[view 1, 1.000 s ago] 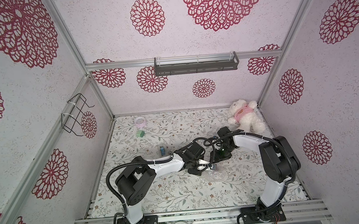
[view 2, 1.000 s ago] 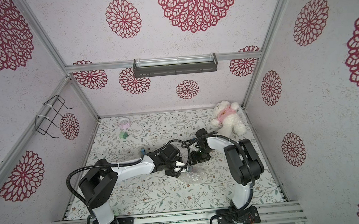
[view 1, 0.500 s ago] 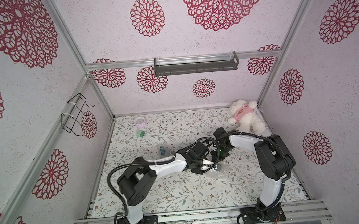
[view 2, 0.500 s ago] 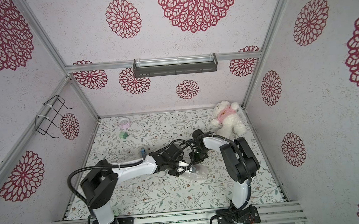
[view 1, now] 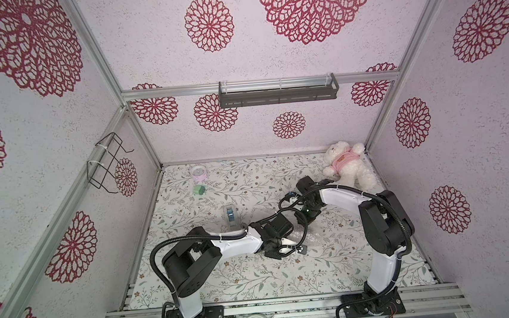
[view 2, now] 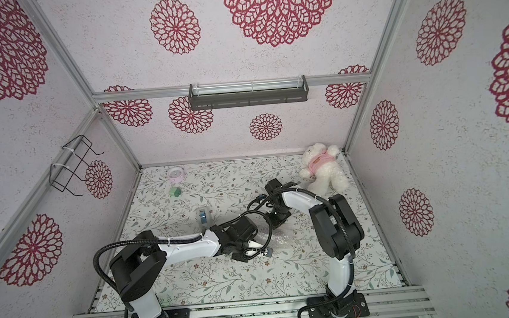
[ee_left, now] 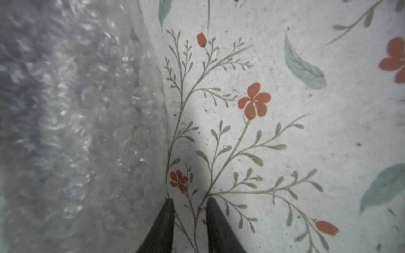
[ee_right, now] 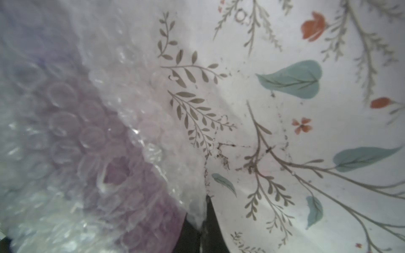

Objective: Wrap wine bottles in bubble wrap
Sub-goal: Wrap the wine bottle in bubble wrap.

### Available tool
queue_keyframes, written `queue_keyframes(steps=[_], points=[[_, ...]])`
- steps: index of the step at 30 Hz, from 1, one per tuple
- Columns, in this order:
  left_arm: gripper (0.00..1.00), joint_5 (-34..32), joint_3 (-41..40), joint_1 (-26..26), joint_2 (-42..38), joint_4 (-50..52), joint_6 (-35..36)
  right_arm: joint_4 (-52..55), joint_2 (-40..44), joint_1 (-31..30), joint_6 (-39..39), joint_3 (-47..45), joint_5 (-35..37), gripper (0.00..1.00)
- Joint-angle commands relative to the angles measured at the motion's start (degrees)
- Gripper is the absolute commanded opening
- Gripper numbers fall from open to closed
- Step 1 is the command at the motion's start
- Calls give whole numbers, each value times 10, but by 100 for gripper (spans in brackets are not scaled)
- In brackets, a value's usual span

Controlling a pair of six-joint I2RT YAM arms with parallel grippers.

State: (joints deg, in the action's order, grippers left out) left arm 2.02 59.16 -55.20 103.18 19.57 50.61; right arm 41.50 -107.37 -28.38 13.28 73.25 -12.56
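Bubble wrap (ee_left: pixel 76 131) over the bottle (ee_right: pixel 131 175) is pinched at its edge by the closed right gripper (ee_right: pixel 201 210) and is found just beside the open, empty left gripper (ee_left: pixel 189 201).

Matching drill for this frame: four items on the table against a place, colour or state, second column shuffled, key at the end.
Column 1
1. teddy bear
2. tape dispenser
3. green block
4. bubble wrap

Column 2
A. mid-table between the two arms, rolled up, purple showing through
B. far right corner, wearing a pink top
C. holds a blue roll
D. towards the far left corner

Pairs: 1-B, 2-C, 3-D, 4-A
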Motion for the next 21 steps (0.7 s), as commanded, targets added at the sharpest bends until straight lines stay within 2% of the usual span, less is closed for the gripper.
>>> queue_keyframes(steps=[1,5,8,15,21], points=[[42,6,-19,0,-48,-38,-14,1,27,-16,34,3,-4,0],[50,-1,-55,2,-108,-75,-33,-36,67,-31,52,-12,-5,0],[53,0,-55,7,-123,-74,-41,-47,71,-32,56,-11,-8,0],[61,8,-9,22,-69,-52,-33,-33,38,-32,59,16,-21,0],[67,29,44,48,-5,-46,-35,-47,36,-28,60,22,-64,0]])
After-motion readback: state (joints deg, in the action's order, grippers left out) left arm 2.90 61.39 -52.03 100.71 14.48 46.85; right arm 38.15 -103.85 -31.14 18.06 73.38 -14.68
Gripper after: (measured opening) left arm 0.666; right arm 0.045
